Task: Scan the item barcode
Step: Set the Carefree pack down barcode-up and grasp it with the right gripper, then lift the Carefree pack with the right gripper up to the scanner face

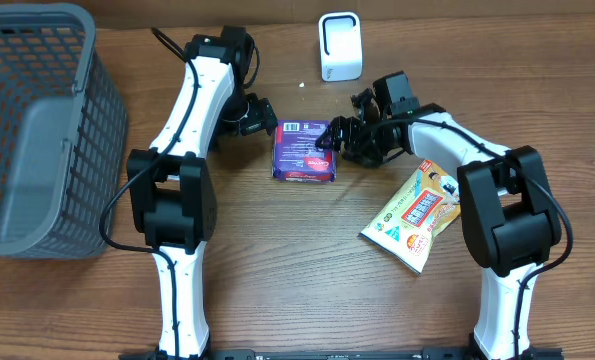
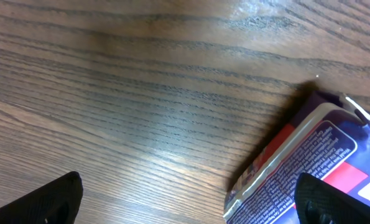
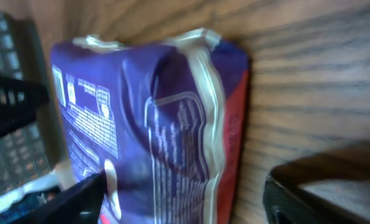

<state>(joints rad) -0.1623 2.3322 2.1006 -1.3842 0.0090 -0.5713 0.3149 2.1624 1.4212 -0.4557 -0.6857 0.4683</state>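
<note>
Purple packet [image 1: 305, 150] lies flat on the wooden table [image 1: 307, 290], about mid-table, between the two arms. A small white patch sits on its top face at the far left corner; it is too small to read. The white scanner [image 1: 339, 47] stands upright at the far edge, just right of the packet's line and well apart from it.

The left gripper [image 1: 264, 124] is low at the packet's far left corner. In its wrist view, its two black fingers [image 2: 51, 199] stand wide apart with bare wood between them. The packet's end lies beside the right-hand finger, so this pincer is open and holds nothing.

The right gripper [image 1: 334, 140] reaches in from the right, at the packet's right edge. In its wrist view the packet fills the space between the fingers. The right-hand finger [image 3: 321, 186] stands clear of the wrapper, with wood showing between them. Whether the other finger touches the wrapper I cannot tell. The jaws are spread around the packet, not clamped on it.

A grey basket [image 1: 107, 130] sits at the far left. A yellow and white snack bag [image 1: 417, 215] lies near right, partly under the right arm.
</note>
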